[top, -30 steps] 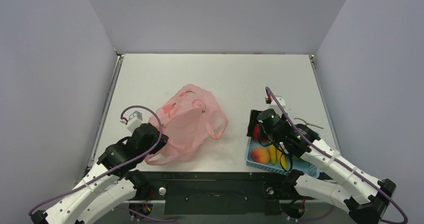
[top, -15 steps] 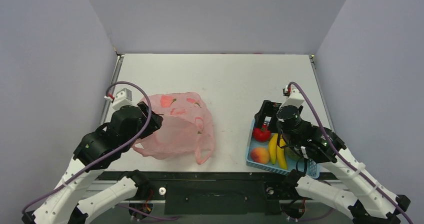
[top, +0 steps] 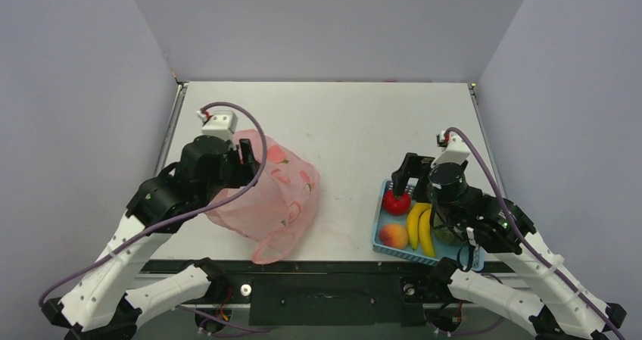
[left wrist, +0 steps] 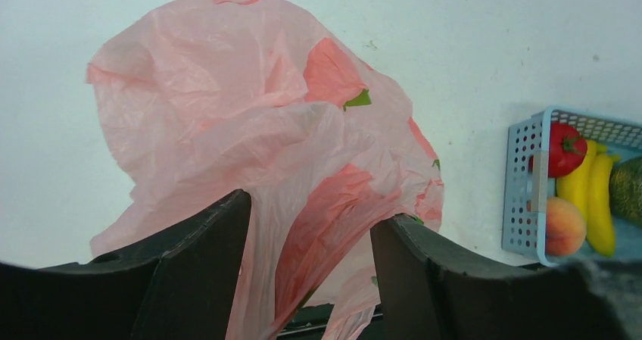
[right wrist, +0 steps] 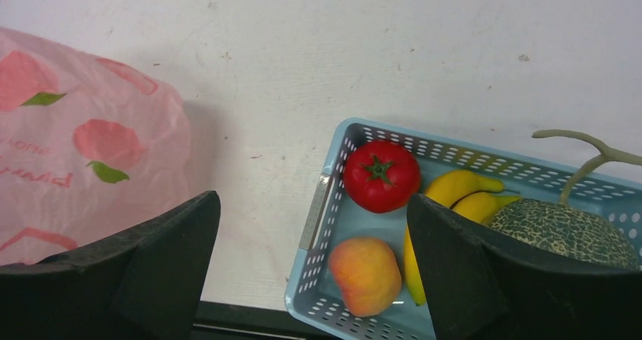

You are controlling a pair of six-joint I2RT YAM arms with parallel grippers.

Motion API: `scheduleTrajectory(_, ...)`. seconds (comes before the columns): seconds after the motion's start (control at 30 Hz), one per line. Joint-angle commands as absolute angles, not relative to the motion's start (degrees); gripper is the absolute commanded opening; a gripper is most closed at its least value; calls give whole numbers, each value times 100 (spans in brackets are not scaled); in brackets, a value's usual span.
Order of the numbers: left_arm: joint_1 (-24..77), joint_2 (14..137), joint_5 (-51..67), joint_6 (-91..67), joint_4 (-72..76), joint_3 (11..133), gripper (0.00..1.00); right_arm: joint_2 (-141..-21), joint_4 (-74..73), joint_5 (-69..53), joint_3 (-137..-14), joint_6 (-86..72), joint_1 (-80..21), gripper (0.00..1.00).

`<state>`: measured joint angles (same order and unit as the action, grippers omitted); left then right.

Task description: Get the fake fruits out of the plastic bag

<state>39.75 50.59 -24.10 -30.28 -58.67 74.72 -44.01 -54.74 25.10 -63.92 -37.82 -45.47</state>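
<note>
The pink plastic bag (top: 265, 196) hangs crumpled under my left gripper (top: 246, 152), its loop handle drooping toward the table's front edge. In the left wrist view the jaws stand apart (left wrist: 310, 226) and bag fabric (left wrist: 265, 128) runs between them, not pinched. The fruits lie in a blue basket (top: 382, 238): tomato (top: 396, 202), peach (top: 393, 235), two bananas (top: 420, 226), and a melon (right wrist: 564, 230) mostly hidden under my right arm in the top view. My right gripper (top: 405, 175) is open and empty above the basket's left rim (right wrist: 314, 211).
The basket sits at the front right of the white table (top: 348, 128), close to the front edge. Grey walls enclose the table on three sides. The black front rail (top: 325, 268) runs below the bag and basket.
My left gripper has risen and moved back, carrying the bag up. My right gripper has risen higher above the basket, showing more of the tomato and bananas.
</note>
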Motion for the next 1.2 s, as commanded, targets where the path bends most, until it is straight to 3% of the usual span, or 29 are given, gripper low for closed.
scheduleTrajectory(0.0, 3962, 5926, -1287, -1671, -4708, 7778, 56, -4444, -4767, 1837, -6033, -3485, -4587, 89)
scheduleTrajectory(0.17, 3952, 6573, -759, -2054, -4853, 8499, 57, -4711, -3396, 77, -5434, -3450, -4687, 89)
scheduleTrajectory(0.33, 3953, 6570, 279, -1937, -4435, 8401, 57, -5464, -1885, -177, -5338, -3533, -5626, 89)
scheduleTrajectory(0.6, 3800, 6816, 625, -1828, -5043, 9131, 57, -6381, -872, 2407, -5555, -2696, -6534, 89)
scheduleTrajectory(0.83, 3700, 6744, 829, -2098, -4905, 8870, 57, -7047, -507, 3290, -5892, -2256, -6413, 85)
scheduleTrajectory(0.97, 3601, 6406, 193, -2029, -4285, 8792, 57, -7434, 105, 2486, -5569, -2691, -5767, 65)
scheduleTrajectory(1.1, 3569, 5832, -243, -1858, -2863, 8260, 57, -7886, 418, 1987, -5387, -2841, -5598, 35)
scheduleTrajectory(1.13, 3569, 5738, -359, -1842, -2320, 8112, 57, -7961, 489, 1925, -5377, -2848, -5607, 22)
scheduleTrajectory(1.17, 3568, 5523, -591, -1809, -2004, 7809, 57, -7980, 530, 1861, -5343, -2852, -5649, 17)
